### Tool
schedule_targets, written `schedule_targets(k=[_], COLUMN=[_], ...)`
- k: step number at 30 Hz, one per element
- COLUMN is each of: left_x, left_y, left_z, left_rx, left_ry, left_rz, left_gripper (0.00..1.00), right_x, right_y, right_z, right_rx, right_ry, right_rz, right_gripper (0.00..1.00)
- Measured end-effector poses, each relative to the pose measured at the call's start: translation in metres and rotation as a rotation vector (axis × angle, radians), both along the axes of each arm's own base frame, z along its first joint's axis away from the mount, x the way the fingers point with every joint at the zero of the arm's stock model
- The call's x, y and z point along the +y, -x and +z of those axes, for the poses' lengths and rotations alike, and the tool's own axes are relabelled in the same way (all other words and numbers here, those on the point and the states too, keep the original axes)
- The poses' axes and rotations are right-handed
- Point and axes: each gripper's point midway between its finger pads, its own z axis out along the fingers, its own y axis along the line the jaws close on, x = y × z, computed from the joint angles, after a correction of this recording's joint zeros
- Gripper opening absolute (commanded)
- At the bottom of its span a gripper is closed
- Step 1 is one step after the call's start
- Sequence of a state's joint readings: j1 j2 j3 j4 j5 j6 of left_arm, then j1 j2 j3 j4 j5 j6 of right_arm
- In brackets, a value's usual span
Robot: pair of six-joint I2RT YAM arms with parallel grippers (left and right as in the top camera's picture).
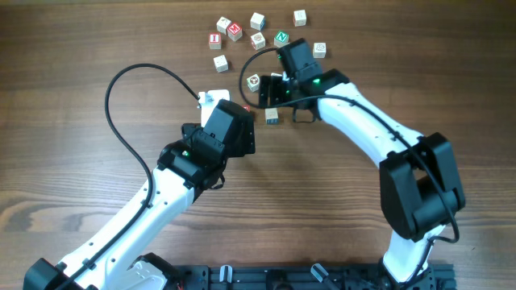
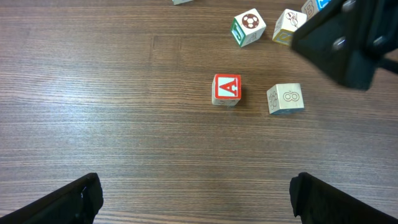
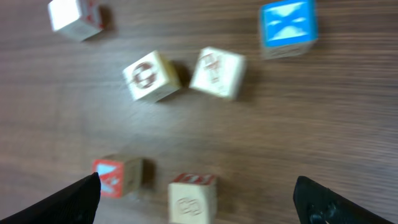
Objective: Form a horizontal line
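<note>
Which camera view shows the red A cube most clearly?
The left wrist view: the red A cube sits sharp and unobstructed, its letter readable. The right wrist view shows it blurred near the bottom edge. Overhead, the left arm mostly hides it.

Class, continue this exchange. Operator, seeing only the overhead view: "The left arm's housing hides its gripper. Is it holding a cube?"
Observer: No. The left gripper is open and empty.
Operator: What lies ahead of it?
Observer: A red A cube, with a pale cube beside it, apart.
Operator: And the right gripper?
Observer: The right gripper is open too, above loose cubes; that view is blurred.
</note>
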State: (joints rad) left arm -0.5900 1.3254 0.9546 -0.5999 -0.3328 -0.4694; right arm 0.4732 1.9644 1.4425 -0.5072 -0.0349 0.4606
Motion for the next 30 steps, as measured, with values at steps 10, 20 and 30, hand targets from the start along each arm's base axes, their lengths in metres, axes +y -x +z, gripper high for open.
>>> schedule_targets(k=[10, 20, 30], left_x=[0.000, 0.000, 0.000], left_y=[0.000, 0.000, 0.000], left_z=[0.000, 0.000, 0.000], left_rx=[0.000, 0.000, 0.000], left_ry=[0.000, 0.000, 0.000], left_rz=[0.000, 0.000, 0.000], left_gripper=[1.00, 1.00, 1.00], right_x=[-0.009, 0.010, -0.008], right_y=[-0.017, -0.030, -0.052], right_z=[0.007, 0.027, 0.039], right_rx=[-0.034, -0.078, -0.135], right_ry=[-0.051, -0.219, -0.266], right_rz=[-0.024, 0.041, 0.007], right_gripper=[1.00, 1.00, 1.00])
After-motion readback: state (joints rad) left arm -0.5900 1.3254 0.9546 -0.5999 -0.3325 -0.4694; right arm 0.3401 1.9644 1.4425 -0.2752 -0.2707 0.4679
